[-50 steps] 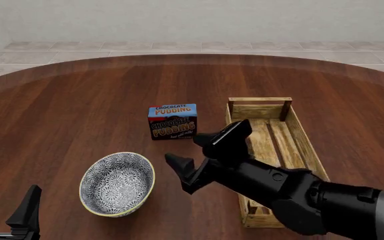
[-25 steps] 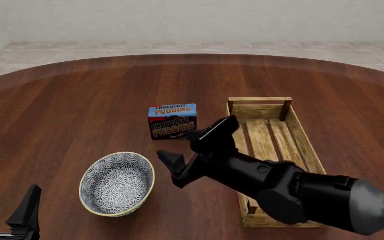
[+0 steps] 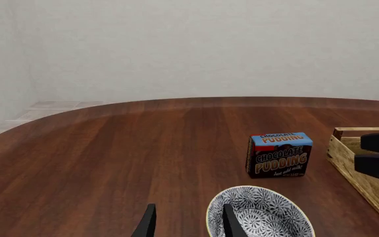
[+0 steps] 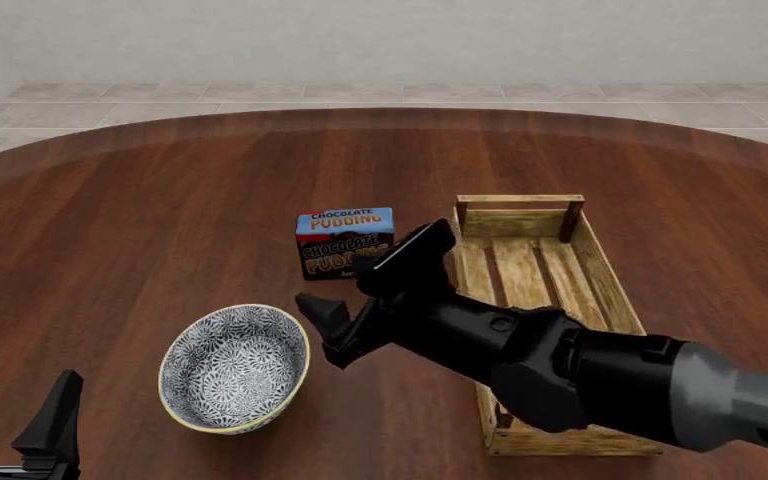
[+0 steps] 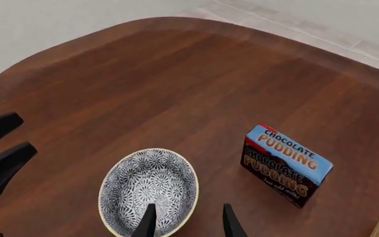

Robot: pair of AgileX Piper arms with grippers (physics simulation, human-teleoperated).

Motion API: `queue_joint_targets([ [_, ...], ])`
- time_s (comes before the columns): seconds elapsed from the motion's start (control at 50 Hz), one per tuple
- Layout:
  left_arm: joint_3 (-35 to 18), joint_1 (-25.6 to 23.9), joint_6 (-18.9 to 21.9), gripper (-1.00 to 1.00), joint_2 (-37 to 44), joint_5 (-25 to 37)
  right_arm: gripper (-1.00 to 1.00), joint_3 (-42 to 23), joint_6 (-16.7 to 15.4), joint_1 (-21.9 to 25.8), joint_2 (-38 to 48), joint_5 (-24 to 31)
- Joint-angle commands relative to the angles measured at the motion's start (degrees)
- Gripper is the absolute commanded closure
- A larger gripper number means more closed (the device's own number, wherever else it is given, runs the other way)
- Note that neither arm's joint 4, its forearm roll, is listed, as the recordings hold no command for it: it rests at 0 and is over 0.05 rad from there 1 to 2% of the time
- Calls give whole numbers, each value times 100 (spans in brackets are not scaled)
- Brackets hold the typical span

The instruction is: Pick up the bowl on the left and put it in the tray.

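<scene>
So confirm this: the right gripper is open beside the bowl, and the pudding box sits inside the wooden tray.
Not quite. The pudding box stands on the table, outside the tray, as the front view shows. The rest holds: the right gripper is open beside the bowl.

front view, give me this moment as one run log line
phase: approach | right tool: open, empty, beside bowl | left tool: open, idle | bowl: upright on table, not grasped | tray: nothing inside | pudding box: standing behind bowl
</scene>
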Motion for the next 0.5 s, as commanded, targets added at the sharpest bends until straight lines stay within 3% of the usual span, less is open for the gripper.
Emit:
queue_joint_targets([
  [0.02, 0, 0, 0, -100, 0, 0, -100, -189, 99, 74, 195, 50],
  [0.5, 0, 0, 0, -100, 0, 0, -100, -617, -45, -20, 774, 72],
])
